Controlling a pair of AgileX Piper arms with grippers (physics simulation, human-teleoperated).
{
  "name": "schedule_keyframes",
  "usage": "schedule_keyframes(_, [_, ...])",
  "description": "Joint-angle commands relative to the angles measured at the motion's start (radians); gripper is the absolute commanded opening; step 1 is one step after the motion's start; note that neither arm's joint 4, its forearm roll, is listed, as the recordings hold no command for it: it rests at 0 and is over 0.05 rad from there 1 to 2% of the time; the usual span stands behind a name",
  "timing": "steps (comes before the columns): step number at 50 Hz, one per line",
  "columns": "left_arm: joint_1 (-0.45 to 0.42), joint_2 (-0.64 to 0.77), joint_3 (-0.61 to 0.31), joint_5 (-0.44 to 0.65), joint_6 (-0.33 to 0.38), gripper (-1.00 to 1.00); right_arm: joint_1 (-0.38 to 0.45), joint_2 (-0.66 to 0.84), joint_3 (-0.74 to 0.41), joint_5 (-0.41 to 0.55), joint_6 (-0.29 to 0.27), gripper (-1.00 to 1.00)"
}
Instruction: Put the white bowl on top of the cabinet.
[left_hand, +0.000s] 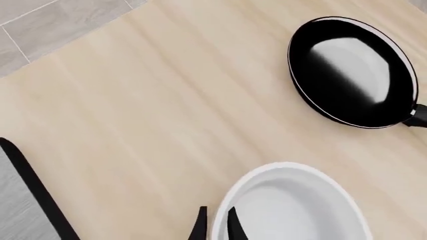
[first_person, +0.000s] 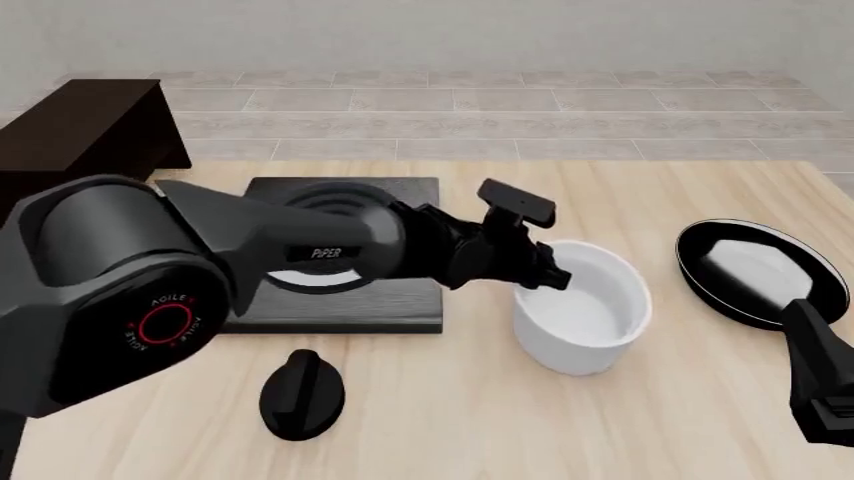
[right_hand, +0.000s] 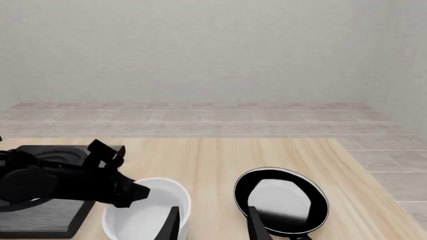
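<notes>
The white bowl (first_person: 583, 310) stands on the table just right of centre, deep and glossy. My left gripper (first_person: 550, 276) reaches across to the bowl's left rim. In the left wrist view the bowl (left_hand: 293, 210) has its rim pinched between the two fingers of my left gripper (left_hand: 217, 226), one finger inside and one outside. The dark cabinet (first_person: 83, 128) stands at the far left rear. My right gripper (right_hand: 215, 226) hangs open and holds nothing, low at the front right, with the frying pan ahead of it.
A black frying pan (first_person: 758, 272) lies right of the bowl. The flat black stove plate (first_person: 340, 300) sits under my left arm, and a black knob-like object (first_person: 302, 394) lies in front of it. My right arm (first_person: 825, 385) is at the front right corner.
</notes>
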Motion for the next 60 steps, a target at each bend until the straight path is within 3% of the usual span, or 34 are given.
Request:
schedule_keyframes(1, [0.015, -0.078, 0.044, 0.003, -0.043, -1.00, 0.000, 0.000, 0.000, 0.000, 0.000, 1.00])
schedule_keyframes(39, [0.019, -0.353, 0.174, 0.028, -0.041, -1.00, 0.000, 0.000, 0.000, 0.000, 0.000, 1.00])
schedule_keyframes(60, [0.068, -0.457, 0.231, 0.048, -0.006, -1.00, 0.000, 0.000, 0.000, 0.000, 0.000, 1.00])
